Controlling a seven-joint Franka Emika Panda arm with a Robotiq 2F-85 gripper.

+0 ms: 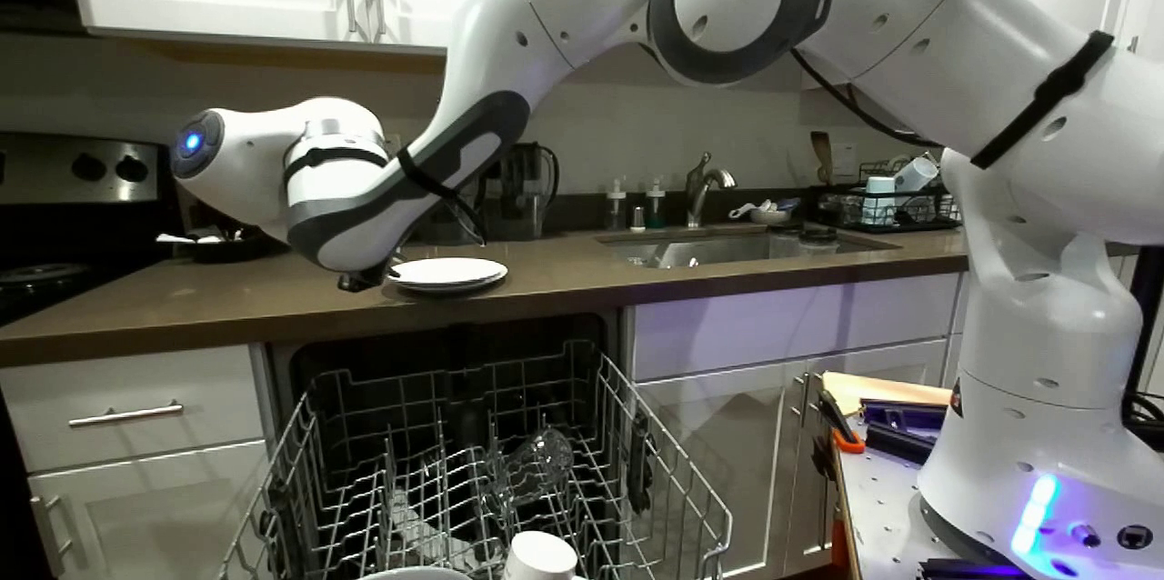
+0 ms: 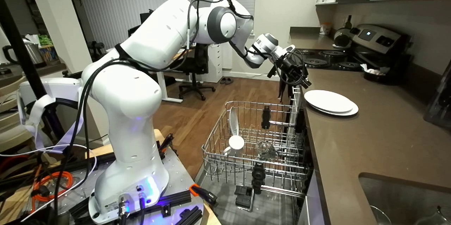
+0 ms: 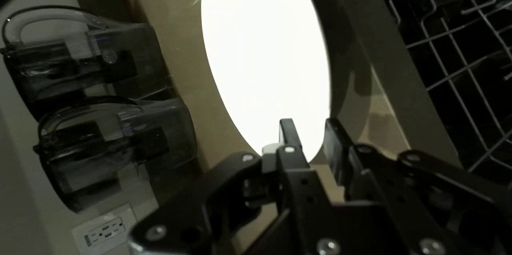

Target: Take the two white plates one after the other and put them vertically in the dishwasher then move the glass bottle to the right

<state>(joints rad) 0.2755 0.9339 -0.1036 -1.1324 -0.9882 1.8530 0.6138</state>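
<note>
Lying stacked on the counter [image 2: 387, 129], both white plates [image 2: 328, 101] await loading into the dishwasher [image 1: 418, 435]; near them the claw [image 3: 310, 127] is slightly spread, seemingly empty. The glass bottle, unidentifiable here, likely waits too.

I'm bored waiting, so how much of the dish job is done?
Done: the dishwasher rack is out.
Now: the open gripper is by the rim of the white plates, holding neither.
Left: both are stacked on the counter, so both need standing in the rack. The glass bottle I can't pick out.
</note>
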